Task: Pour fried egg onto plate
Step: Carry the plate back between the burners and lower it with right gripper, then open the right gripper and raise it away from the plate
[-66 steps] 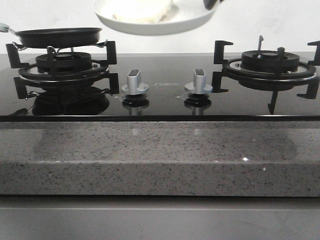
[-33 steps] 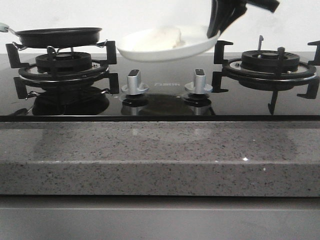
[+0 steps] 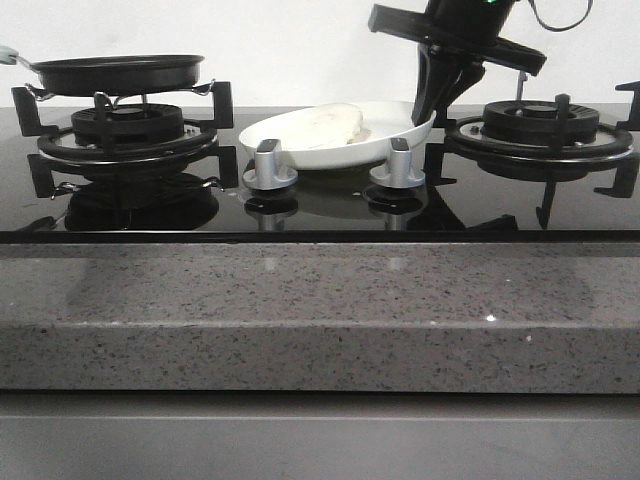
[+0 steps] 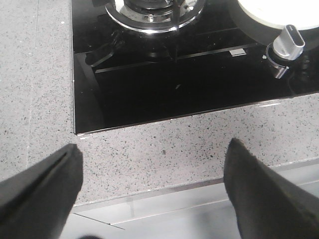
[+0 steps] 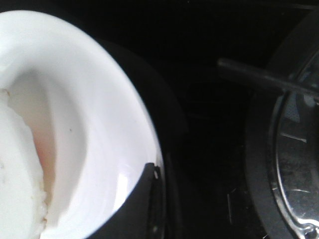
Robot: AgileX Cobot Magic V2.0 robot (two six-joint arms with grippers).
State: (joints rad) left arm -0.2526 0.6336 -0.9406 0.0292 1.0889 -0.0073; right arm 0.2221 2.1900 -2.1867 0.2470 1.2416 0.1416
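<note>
The white plate (image 3: 400, 135) is low over the black glass between the two burners, tilted up on its right side. The fried egg (image 3: 325, 125) lies on it, pale side up, toward the plate's left. My right gripper (image 3: 432, 105) is shut on the plate's right rim. In the right wrist view one finger (image 5: 139, 204) lies inside the plate (image 5: 99, 99), with the egg (image 5: 15, 164) at the frame's edge. My left gripper (image 4: 153, 145) is open and empty above the counter's front edge; the plate's rim (image 4: 279, 10) shows in its view.
The empty black frying pan (image 3: 118, 72) sits on the left burner (image 3: 130, 125). The right burner (image 3: 540, 125) stands close beside the right gripper. Two silver knobs (image 3: 268, 165) (image 3: 398, 163) stand just in front of the plate. A grey speckled counter (image 3: 320, 310) runs along the front.
My right gripper has lowered the plate with the egg from above the frame's top down to the cooktop between the burners. The pan has not moved.
</note>
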